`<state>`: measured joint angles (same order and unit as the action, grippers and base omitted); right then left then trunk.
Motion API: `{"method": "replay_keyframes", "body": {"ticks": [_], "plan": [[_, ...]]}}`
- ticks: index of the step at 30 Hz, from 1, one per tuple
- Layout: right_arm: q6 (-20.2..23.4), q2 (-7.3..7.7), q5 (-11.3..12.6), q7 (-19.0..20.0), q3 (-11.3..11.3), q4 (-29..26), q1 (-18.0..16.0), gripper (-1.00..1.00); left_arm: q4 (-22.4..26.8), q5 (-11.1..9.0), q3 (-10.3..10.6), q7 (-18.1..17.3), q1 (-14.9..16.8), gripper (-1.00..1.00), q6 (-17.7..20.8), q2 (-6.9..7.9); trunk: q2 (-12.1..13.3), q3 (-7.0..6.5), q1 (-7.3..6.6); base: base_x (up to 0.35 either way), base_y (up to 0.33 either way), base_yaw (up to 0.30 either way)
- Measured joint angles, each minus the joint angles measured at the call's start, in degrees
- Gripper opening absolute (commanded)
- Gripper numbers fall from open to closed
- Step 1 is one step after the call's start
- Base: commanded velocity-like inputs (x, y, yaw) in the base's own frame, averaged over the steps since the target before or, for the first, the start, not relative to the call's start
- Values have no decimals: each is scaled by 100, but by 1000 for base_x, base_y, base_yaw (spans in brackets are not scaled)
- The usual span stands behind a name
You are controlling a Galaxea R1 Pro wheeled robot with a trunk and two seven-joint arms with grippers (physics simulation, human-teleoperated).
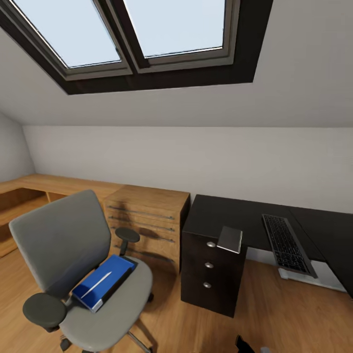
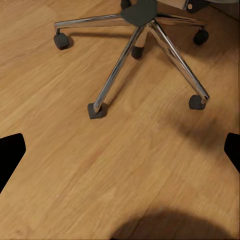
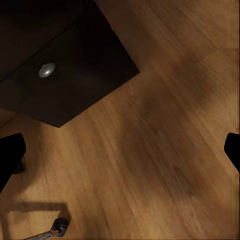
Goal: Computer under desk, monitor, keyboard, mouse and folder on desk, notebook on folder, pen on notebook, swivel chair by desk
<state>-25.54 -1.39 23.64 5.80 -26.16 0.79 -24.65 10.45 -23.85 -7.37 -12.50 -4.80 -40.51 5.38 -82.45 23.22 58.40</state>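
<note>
Head view: folder [image 1: 104, 283] on swivel chair [image 1: 73, 255] seat; judged thin, light, stiff; grasp overhanging edge. Both claws stand open, empty.

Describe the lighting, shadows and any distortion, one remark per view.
Head view: bright skylight, wide-angle bending of wall lines, soft shadow under the swivel chair. Left wrist view: sharp glints on the chrome chair base, dark shadow at the near edge. Right wrist view: blurry shadows on the floor beside the desk.
</note>
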Motion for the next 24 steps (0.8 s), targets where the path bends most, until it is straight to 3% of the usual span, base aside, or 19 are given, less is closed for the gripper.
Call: {"method": "replay_keyframes", "body": {"ticks": [5,6,14,24], "plan": [[0,5,-179,0,0,0,5,100,0,-3,-3,3,0,100,0,0,0,11,0,0,0,-269],[-2,6,-397,1,3,0,9,100,0,-4,-17,7,0,100,0,-4,0,12,0,0,0,-267],[-18,14,-1053,-1,1,0,17,100,-175,1,1,6,-2,100,7,-64,0,14,0,0,0,-266],[-27,18,-1265,0,0,-3,17,100,-222,68,33,40,0,100,20,-411,0,14,0,0,0,-266]]}}
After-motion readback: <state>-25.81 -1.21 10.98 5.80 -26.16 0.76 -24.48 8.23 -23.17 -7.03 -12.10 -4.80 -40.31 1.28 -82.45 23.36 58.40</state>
